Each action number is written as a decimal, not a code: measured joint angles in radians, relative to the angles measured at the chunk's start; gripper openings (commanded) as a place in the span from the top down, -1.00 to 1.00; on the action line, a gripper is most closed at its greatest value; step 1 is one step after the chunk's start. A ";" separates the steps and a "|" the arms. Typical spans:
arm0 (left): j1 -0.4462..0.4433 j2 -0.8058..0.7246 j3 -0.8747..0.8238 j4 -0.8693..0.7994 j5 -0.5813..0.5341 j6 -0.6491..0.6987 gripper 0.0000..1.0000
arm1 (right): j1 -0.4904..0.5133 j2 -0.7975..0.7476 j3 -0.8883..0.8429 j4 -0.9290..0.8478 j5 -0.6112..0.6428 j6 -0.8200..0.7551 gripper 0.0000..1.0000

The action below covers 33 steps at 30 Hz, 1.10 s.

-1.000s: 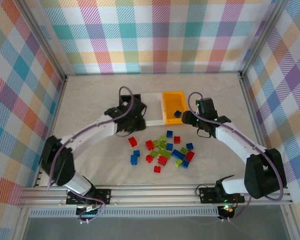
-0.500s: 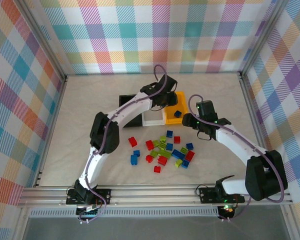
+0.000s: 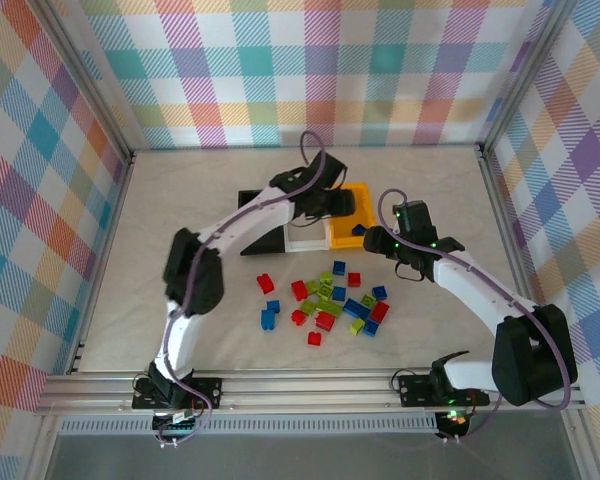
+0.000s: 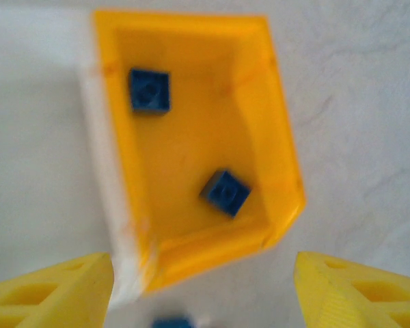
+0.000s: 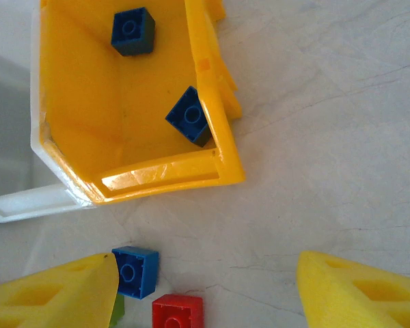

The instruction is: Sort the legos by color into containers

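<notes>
Robot lab test cell, not a home. A left arm [image 3: 242, 222] and a right arm [image 3: 470, 282] are sitting bolted to an aluminium rail [image 3: 310, 390] at the near edge of a pale marbled surface [image 3: 170, 200]. Plaid cloth walls [image 3: 310, 70] are hanging on a metal frame [image 3: 522, 80], boxing it in. Legos [image 3: 325, 300] are lying out as props.

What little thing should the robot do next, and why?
Probably the right gripper should slide sideways until the blue brick on the table sits between its fingers. Its jaws are open and empty, and that brick lies beside one finger, just outside the orange-yellow bin. Two blue bricks lie inside the bin, so blue seems to belong there.
</notes>
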 measured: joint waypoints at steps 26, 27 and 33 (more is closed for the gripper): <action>0.105 -0.399 -0.871 0.106 -0.040 -0.064 -0.25 | 0.015 0.047 -0.001 0.011 -0.048 -0.008 -0.34; 0.106 -0.391 -0.871 0.109 -0.039 -0.064 -0.15 | 0.015 0.047 -0.001 0.010 -0.048 -0.009 -0.34; 0.106 -0.362 -0.871 0.126 -0.024 -0.067 0.09 | 0.015 0.047 0.001 0.006 -0.048 -0.015 -0.34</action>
